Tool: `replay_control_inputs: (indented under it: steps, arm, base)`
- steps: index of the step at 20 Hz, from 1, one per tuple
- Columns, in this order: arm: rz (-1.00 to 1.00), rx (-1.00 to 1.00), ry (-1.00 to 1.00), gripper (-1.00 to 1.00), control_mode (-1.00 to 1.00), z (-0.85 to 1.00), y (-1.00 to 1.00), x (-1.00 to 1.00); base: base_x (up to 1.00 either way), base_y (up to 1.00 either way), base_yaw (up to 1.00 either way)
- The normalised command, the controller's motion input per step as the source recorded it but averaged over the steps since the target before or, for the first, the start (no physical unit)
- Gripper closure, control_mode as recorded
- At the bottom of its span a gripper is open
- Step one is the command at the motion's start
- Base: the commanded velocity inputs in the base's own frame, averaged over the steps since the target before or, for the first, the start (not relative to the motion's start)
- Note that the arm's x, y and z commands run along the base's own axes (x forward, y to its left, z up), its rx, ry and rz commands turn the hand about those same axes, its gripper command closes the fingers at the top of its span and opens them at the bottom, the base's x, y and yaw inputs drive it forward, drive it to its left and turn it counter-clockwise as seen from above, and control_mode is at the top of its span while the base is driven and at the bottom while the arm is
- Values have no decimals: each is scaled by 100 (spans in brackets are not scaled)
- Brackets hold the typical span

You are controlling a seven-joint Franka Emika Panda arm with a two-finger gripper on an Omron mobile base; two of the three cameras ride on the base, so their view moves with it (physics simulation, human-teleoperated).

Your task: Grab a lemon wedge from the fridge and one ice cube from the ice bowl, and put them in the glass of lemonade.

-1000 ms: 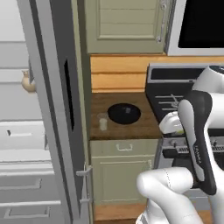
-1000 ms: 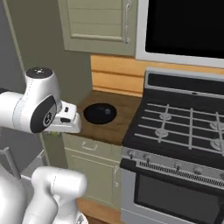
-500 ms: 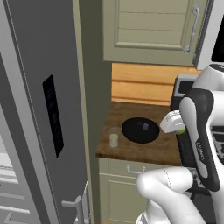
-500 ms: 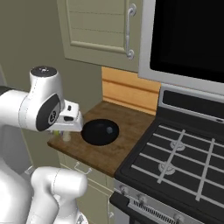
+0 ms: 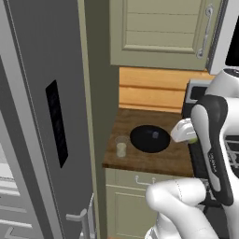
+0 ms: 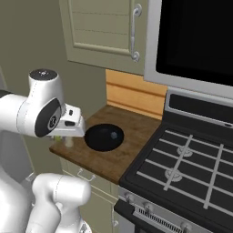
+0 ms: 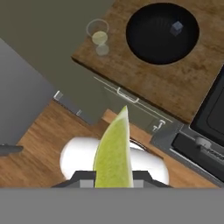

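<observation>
My gripper is shut on the lemon wedge, a yellow-green sliver pointing up between the fingertips in the hand view. The glass of lemonade stands near the counter's left front corner, and the black ice bowl beside it holds one ice cube. From the left base camera, the gripper hovers just right of the ice bowl, with the glass to the bowl's left. The grey fridge rises at the left. From the right base camera, the hand hangs by the bowl.
The wooden counter is narrow, squeezed between the fridge side and the stove. A black microwave and a beige upper cabinet hang above. Beige drawers sit under the counter.
Both base views have swung and closed in on the counter, so the bowl and glass look larger and nearer. The wedge stays gripped the same way.
</observation>
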Motion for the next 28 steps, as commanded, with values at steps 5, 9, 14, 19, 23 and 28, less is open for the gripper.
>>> replay_control_inputs:
  steps: [5,9,14,19,23,28]
  arm:
    - [10,0,0,100,-100,-18,56,95]
    - [14,0,0,100,-100,-46,62,98]
    - [11,-7,0,100,-100,-72,64,98]
    - [4,-9,1,100,-100,-56,20,74]
    - [0,0,0,100,-100,-11,-21,45]
    - [0,-1,0,100,-100,-16,-3,33]
  base:
    - [0,0,0]
    - [0,0,0]
    - [0,0,0]
    - [0,0,0]
    - [0,0,0]
    - [0,0,0]
